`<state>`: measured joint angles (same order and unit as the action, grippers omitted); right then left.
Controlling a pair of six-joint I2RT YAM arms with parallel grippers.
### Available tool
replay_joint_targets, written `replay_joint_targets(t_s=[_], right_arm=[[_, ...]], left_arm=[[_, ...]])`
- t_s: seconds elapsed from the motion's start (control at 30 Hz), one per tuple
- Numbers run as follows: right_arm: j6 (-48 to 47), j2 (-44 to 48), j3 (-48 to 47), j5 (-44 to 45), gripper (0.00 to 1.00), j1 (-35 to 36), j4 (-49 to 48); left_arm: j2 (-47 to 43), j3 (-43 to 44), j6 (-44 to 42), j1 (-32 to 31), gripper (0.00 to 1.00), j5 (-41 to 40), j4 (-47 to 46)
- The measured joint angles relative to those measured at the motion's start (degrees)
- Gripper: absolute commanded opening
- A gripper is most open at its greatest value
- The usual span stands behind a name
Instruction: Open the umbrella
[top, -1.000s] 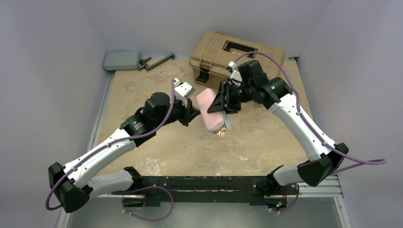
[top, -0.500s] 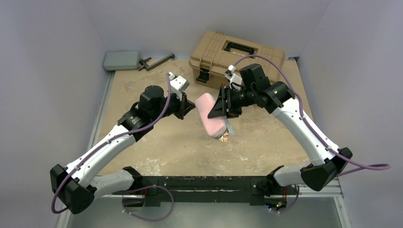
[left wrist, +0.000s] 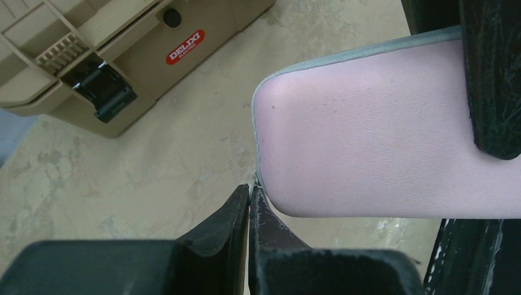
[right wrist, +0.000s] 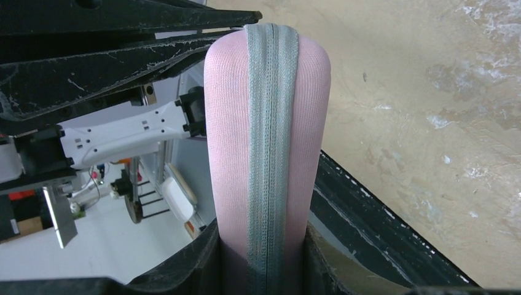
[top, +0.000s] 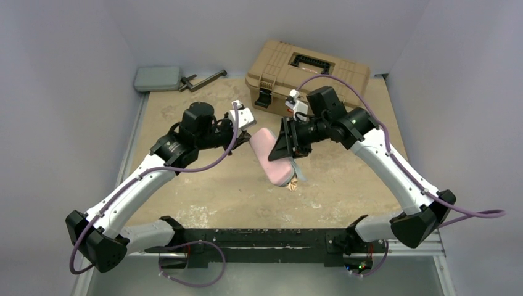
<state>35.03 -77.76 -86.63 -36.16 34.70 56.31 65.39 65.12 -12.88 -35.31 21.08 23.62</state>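
1. Grey flat case point(top: 158, 78): lying at the table's point(top: 216, 191) far left corner, against the wall.
2. Black clamp-like bar point(top: 203, 79): lying just beside the case, on its right.
3. Left arm point(top: 142, 185): reaching from the near left edge toward the table's middle.
4. Left gripper point(left wrist: 250, 193): jaws pressing fully together, with the tips meeting the grey-edged corner of the pouch. Whether anything thin is being pinched there cannot be told.
5. Pink pouch point(top: 264, 148): hanging above the table's middle, tilted, its upper end toward the left gripper. Its grey strip point(right wrist: 269, 123) is running along the edge that faces the right wrist camera.
6. Umbrella point(top: 292, 182): showing only as a small tan-brown bit at the pouch's lower, near end. The rest is hidden.
7. Right gripper point(right wrist: 263, 243): jaws standing partly apart and clamping the pouch across its width, one finger on each pink face.
8. Tan toolbox point(top: 277, 68): sitting closed at the far edge, right of centre, with a black latch point(left wrist: 101, 92) and a red label point(left wrist: 184, 47) on its front.
9. Right arm point(top: 388, 160): arching in from the near right corner.
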Motion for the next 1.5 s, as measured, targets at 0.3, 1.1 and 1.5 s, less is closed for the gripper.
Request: replay_joint_targets(t_s=[0.3,1.1,1.5], right_arm=[[-4.1,-4.7,-0.3,0.0,0.00,5.5,2.2],[-8.8,-14.0,-5.2,-6.9,0.00,14.8,5.6],[-10.6,-20.7,-8.3,-8.6,0.00,16.5,8.8]], left_arm=[[-0.2,0.3,-13.1,0.1,0.00,3.3,6.5],[-7.9,4.2,-43.8,-11.6,0.00,-8.1,25.7],[-6.2,4.6,-54.4,-19.7,0.00,-16.4,32.2]])
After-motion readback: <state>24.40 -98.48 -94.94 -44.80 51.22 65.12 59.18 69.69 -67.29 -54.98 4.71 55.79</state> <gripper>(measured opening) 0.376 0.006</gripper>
